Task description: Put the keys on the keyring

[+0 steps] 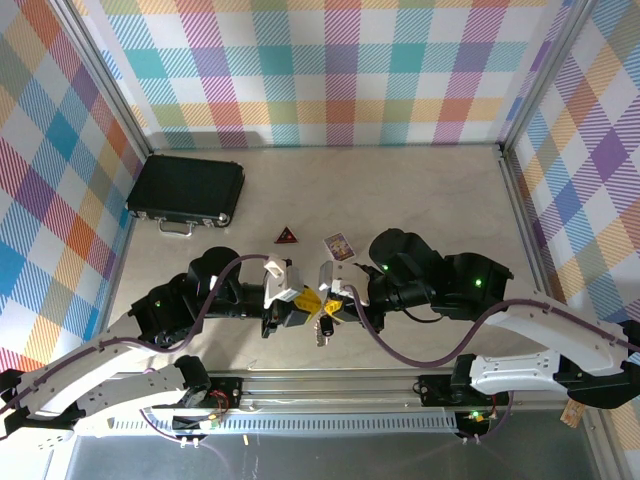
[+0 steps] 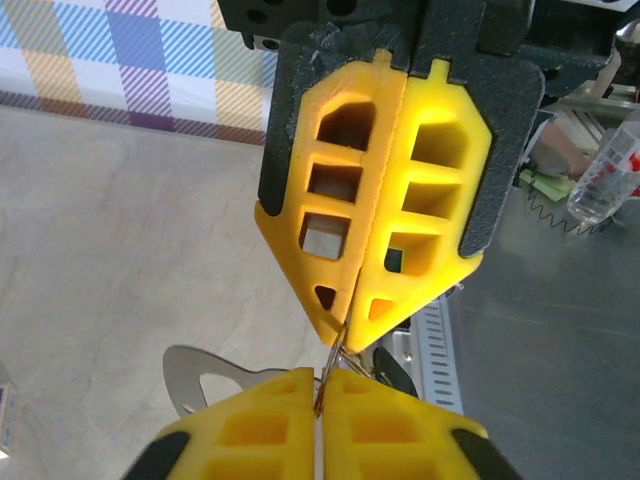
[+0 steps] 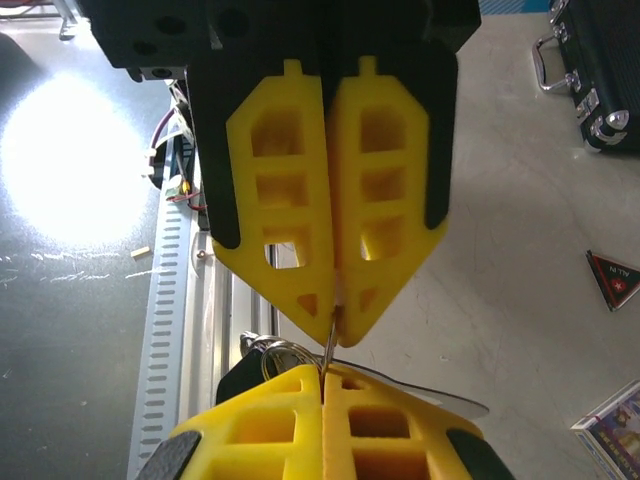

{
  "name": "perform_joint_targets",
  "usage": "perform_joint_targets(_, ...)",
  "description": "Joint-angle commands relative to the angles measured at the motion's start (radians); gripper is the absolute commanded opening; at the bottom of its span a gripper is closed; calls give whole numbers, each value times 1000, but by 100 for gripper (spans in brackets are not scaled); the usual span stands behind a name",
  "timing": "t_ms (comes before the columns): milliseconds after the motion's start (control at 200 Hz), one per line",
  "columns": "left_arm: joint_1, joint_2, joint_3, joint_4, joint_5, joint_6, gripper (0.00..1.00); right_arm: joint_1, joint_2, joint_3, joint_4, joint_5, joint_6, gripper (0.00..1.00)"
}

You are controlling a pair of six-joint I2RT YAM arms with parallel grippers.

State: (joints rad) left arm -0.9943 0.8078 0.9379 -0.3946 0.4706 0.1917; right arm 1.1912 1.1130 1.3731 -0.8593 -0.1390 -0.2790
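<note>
Matt beige tabletop [image 1: 420, 200] with a faint stone-like mottle. The left gripper [image 2: 320, 385] and right gripper [image 2: 346, 338] have fingers of matt yellow plastic with fine ridged layer lines, backed by rough black plastic. The keyring [image 3: 328, 350] is thin, bright metal wire. Near it is a flat metal piece [image 2: 195, 372], silvery and polished. Far left, a black case [image 1: 185, 188] has a shiny chrome handle and corner caps. Small glossy purple card [image 1: 339, 245]. Dull aluminium slotted rail [image 1: 330, 385] along the near edge. Matt plaid-printed walls [image 1: 330, 70].
</note>
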Motion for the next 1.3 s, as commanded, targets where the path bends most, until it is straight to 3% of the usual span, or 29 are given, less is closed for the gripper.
perform_joint_targets(0,-12,-22,-7,54,0,2,0,6,13,31,5,-42,-25,0)
perform_joint_targets(200,-12,-55,-28,97,23,-30,0,5,2,28,36,-22,-4,0)
perform_joint_targets(415,-12,-111,-88,299,51,-107,0,6,-141,-139,326,15,119,34)
perform_joint_targets(710,-12,-86,-155,575,136,-217,0,5,-242,-227,450,7,223,42)
perform_joint_targets(860,-12,-81,-187,662,143,-259,0,5,-239,-226,445,-8,227,39)
perform_joint_targets(1170,-12,-87,-178,651,130,-257,0,5,-210,-211,401,-50,199,29)
perform_joint_targets(1295,-12,-94,-174,644,117,-251,0,5,-184,-187,350,-73,155,11)
